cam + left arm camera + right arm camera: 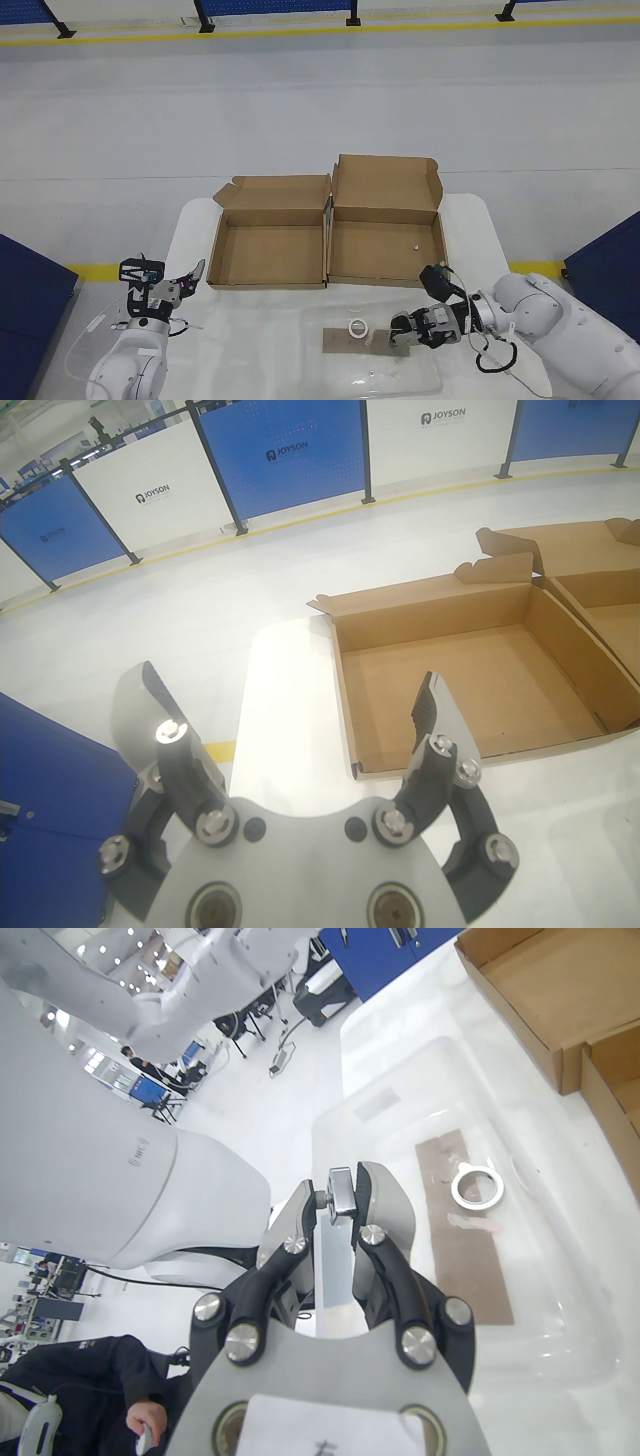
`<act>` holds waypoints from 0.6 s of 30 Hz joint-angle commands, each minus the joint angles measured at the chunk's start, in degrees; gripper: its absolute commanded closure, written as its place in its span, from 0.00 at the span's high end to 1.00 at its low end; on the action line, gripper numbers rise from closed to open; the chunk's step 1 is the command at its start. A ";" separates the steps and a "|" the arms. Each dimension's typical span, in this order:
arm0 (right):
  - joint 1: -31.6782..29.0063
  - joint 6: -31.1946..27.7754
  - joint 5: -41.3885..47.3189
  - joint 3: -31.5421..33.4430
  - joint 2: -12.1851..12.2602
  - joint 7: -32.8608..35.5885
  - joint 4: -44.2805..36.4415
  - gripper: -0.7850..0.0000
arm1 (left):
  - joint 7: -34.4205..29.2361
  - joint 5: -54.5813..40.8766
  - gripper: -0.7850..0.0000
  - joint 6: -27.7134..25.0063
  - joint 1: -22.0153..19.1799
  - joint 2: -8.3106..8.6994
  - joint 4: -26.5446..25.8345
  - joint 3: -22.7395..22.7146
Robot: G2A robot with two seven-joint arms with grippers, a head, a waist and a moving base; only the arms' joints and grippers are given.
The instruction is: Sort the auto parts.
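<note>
My right gripper [334, 1193] is shut on a small silver metal part [340, 1197] with a short stud, held above a clear plastic tray [575, 1328]. In the top view that gripper [400, 333] hangs over the tray's right part. A white metal ring [477, 1188] lies in the tray on a brown strip [470, 1268]; the ring [357, 327] sits left of the gripper. Two open cardboard boxes stand behind: the left box [266, 253] is bare inside, the right box [382, 247] holds a small white piece [413, 243]. My left gripper [295, 695] is open at the table's left edge [180, 286].
The clear tray [425, 378] sits at the table's front middle. The boxes' raised lids [385, 187] stand at the back. Blue cabinets [35, 290] flank the table on both sides. White tabletop [260, 330] lies between my left gripper and the tray.
</note>
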 commanded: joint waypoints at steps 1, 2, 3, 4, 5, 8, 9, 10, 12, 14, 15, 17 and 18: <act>0.43 -0.01 3.77 -0.78 0.62 0.00 -0.52 0.00 | 0.00 0.00 1.00 0.00 0.00 0.00 0.00 0.00; 0.70 -0.01 7.31 -0.66 0.78 0.00 -0.45 0.00 | 0.00 0.00 1.00 0.00 0.00 0.00 0.00 0.00; 0.80 -0.01 8.12 -0.60 0.84 0.00 -0.28 0.00 | 0.00 0.00 1.00 0.00 0.00 0.00 0.00 0.00; 0.80 -0.01 8.12 -0.60 0.84 0.00 -0.28 0.00 | 0.00 0.00 1.00 0.00 0.00 0.00 0.00 0.00; 0.80 -0.01 8.12 -0.60 0.84 0.00 -0.28 0.00 | 0.00 0.00 1.00 0.00 0.00 0.00 0.00 0.00; 0.80 -0.01 8.12 -0.60 0.84 0.00 -0.28 0.00 | 0.00 0.00 1.00 0.00 0.00 0.00 0.00 0.00; 0.80 -0.01 8.12 -0.60 0.84 0.00 -0.28 0.00 | 0.00 0.00 1.00 0.00 0.00 0.00 0.00 0.00; 0.80 -0.01 8.12 -0.60 0.84 0.00 -0.28 0.00 | 0.00 0.00 1.00 0.00 0.00 0.00 0.00 0.00; 0.80 -0.01 8.12 -0.60 0.84 0.00 -0.28 0.00 | 0.00 0.00 1.00 0.00 0.00 0.00 0.00 0.00; 0.61 0.28 8.41 -0.68 0.81 -0.35 -0.31 0.00 | 0.00 0.00 1.00 0.00 0.00 0.00 0.00 0.00; 0.09 0.71 9.56 -0.84 0.70 -1.35 -0.53 0.00 | 0.00 0.00 1.00 0.00 0.00 0.00 0.00 0.00; -0.48 -0.01 12.09 -0.66 0.73 -1.46 0.49 0.00 | 0.00 0.00 1.00 0.00 0.00 0.00 0.00 0.00; -0.78 -0.01 14.39 -0.48 0.79 -1.11 0.81 0.00 | 0.00 0.00 1.00 0.00 0.00 0.00 0.00 0.00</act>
